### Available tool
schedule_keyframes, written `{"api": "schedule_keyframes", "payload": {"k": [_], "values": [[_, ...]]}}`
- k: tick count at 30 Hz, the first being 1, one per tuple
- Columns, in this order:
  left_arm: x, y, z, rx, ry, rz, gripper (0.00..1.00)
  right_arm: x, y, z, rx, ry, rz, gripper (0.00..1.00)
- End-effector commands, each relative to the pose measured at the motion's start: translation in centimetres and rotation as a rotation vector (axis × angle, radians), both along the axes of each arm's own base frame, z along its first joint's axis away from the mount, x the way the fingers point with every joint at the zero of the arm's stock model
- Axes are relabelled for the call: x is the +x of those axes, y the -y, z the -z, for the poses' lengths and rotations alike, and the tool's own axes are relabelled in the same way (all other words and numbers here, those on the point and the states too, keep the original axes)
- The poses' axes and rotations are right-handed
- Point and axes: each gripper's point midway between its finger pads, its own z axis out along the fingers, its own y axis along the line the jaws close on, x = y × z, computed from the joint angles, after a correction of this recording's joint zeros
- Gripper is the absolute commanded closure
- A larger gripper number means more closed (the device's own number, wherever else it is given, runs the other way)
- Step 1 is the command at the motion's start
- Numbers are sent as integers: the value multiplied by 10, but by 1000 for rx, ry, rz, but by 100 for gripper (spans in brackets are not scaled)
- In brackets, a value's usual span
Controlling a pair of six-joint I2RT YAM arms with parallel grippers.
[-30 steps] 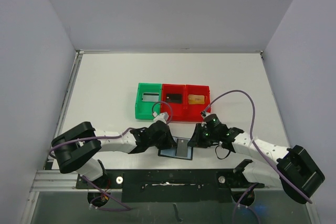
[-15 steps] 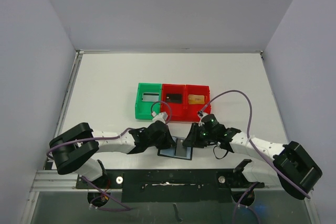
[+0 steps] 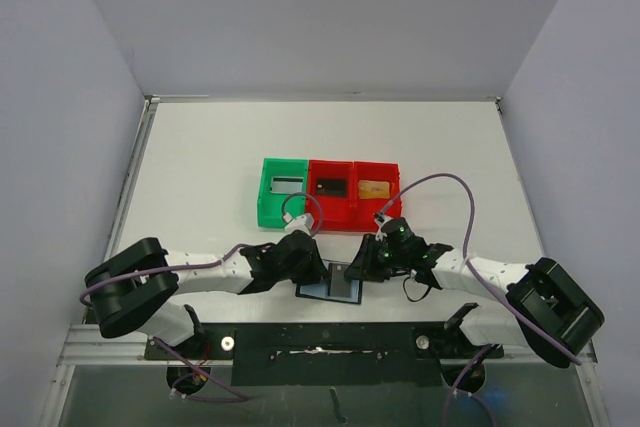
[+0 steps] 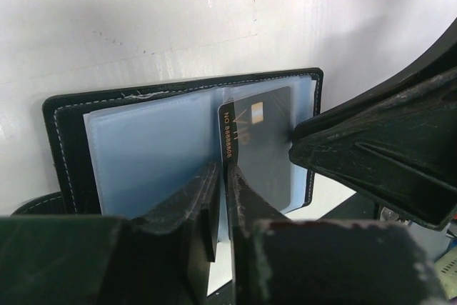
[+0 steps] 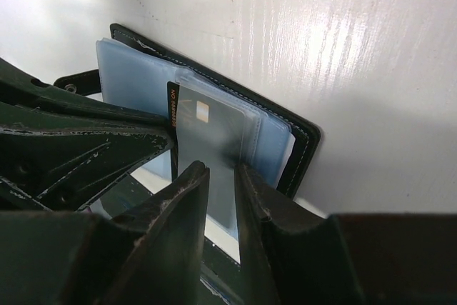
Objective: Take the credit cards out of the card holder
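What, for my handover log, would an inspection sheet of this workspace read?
Surface: white tabletop, no spills seen.
Job's things: black folding card holder lies open at the near edge, with a dark gold-printed card in its raised blue-grey pocket. The tan-gold card, black card and greyish card each lie in a bin.
Bins: green plastic bin and two red plastic bins, in one row.
Clutter: nothing seen.
Grippers: left gripper nearly shut at the pocketed card's left edge, right gripper part open at its right side.
Cables: purple cables loop along both arms.
Surroundings: grey walls; black base rail.
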Motion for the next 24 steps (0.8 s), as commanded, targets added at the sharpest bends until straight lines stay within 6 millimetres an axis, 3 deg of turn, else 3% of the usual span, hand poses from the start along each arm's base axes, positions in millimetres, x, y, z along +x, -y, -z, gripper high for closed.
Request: {"api": "schedule_keyframes", "payload": {"k": [1,7,10,16,24], "values": [[4,5,-7,-20,11,6,87,-5,11,19,-60,-28,9,76],[-2,13,6,-55,-41,9,83,-10,11,25,-43,-50,20,77],[-3,16,7,-80,-53,2,89,-10,11,25,-43,-51,20,77],[-1,8,1,-76,-38,-28,99,-9,17,28,-77,-49,32,78],[1,-8,-9,-78,-1,-46,100,-11,19,32,-93,-50,24,78]]}}
